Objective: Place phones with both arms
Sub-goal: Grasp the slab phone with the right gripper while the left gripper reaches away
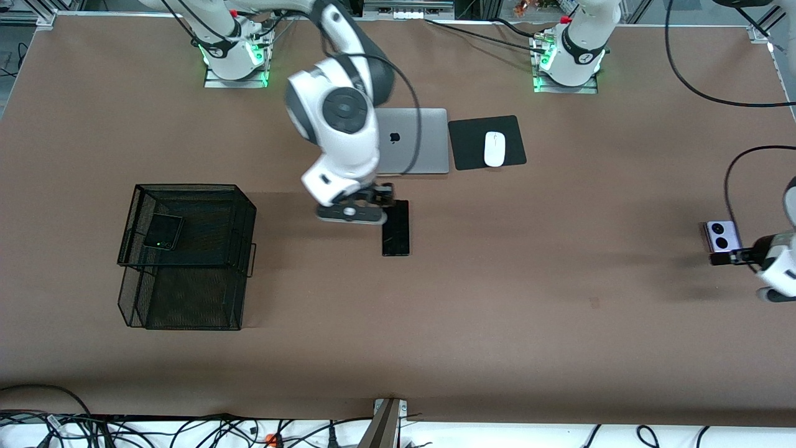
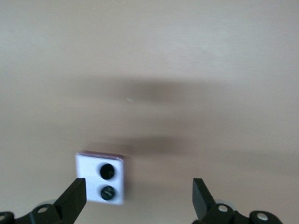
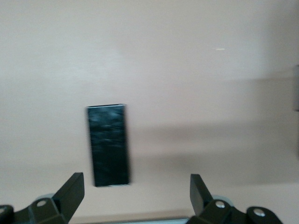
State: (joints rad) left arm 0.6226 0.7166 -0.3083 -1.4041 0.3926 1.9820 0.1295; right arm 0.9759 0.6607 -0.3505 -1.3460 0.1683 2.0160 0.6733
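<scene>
Spanning the brown tabletop (image 1: 497,298), my two arms each reach for a phone. A black mesh basket (image 1: 186,186) toward the right arm's end already holds the small black phone (image 1: 163,231). My right tool (image 1: 351,211), spread wide, hovers over the long black phone (image 1: 396,233); I should center it before descending. My left tool (image 1: 737,255), also wide, hangs beside the lavender phone (image 1: 721,235) and needs to shift squarely over it.
</scene>
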